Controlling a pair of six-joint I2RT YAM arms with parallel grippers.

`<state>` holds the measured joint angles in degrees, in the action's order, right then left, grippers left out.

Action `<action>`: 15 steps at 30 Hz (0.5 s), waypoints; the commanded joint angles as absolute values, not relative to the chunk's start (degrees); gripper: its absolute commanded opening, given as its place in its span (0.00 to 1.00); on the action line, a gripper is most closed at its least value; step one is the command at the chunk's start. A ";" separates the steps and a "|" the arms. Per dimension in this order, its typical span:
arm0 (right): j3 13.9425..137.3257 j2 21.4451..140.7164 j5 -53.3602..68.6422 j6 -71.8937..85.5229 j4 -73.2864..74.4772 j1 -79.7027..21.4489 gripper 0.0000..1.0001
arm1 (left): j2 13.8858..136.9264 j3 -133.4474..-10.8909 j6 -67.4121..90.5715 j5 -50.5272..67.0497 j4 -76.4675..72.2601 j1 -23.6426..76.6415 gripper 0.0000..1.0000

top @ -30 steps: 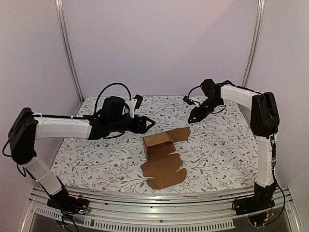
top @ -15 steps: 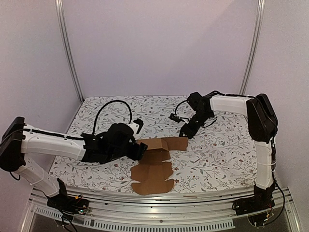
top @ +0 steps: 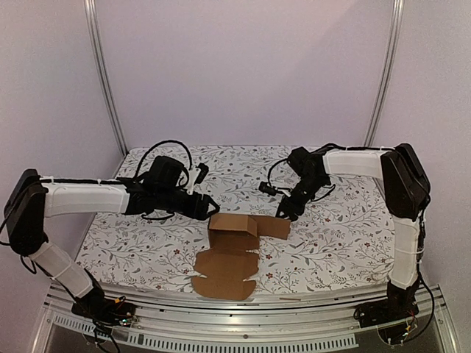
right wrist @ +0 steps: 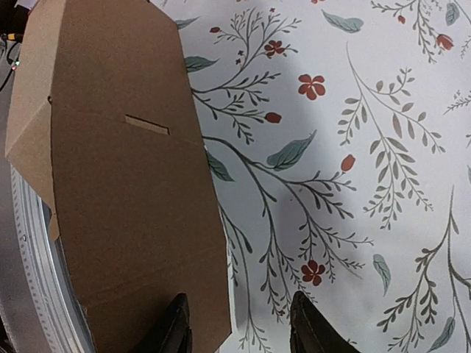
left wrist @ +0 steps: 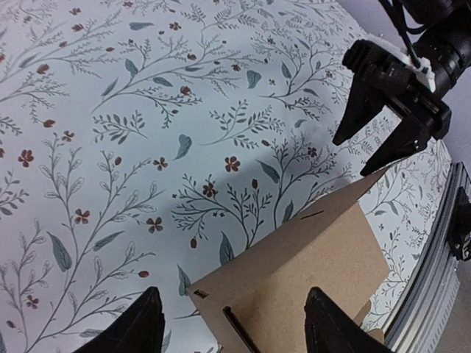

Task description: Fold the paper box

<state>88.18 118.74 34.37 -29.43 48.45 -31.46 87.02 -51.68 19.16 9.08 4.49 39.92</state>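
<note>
While the sheet is only partly raised, the floral table (top: pixel 331 220) is seen bearing the box (top: pixel 232 229) at its middle, towards the near edge. One wall is stood up, a wide flap is spread flat on the near side, and a smaller flap is laid out to the right. The left gripper (top: pixel 209 209) is held at the wall's left end with fingers (left wrist: pixel 143 327) spread wide and the cardboard edge between them; whether it is touched cannot be told. The right gripper (top: pixel 284 213) is held open at the right flap, nothing clamped. If the box is pushed from one side only, it could be slid across the table rather than creased. The stood wall could be knocked flat by a low approach, and a slit could be torn by a caught fingertip.
</note>
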 commanded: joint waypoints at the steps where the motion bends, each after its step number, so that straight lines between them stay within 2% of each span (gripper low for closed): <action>1: 86.00 115.18 36.01 -34.27 49.32 -33.14 0.45 | 90.38 -48.67 24.12 19.78 1.41 40.33 0.64; 6: 85.24 114.94 35.57 -36.07 52.23 -34.53 0.45 | 90.84 -45.53 27.95 20.57 -5.38 40.84 0.63; 15: 78.69 111.22 32.25 -38.09 53.18 -36.74 0.49 | 91.98 -45.00 30.17 20.42 -5.26 41.18 0.61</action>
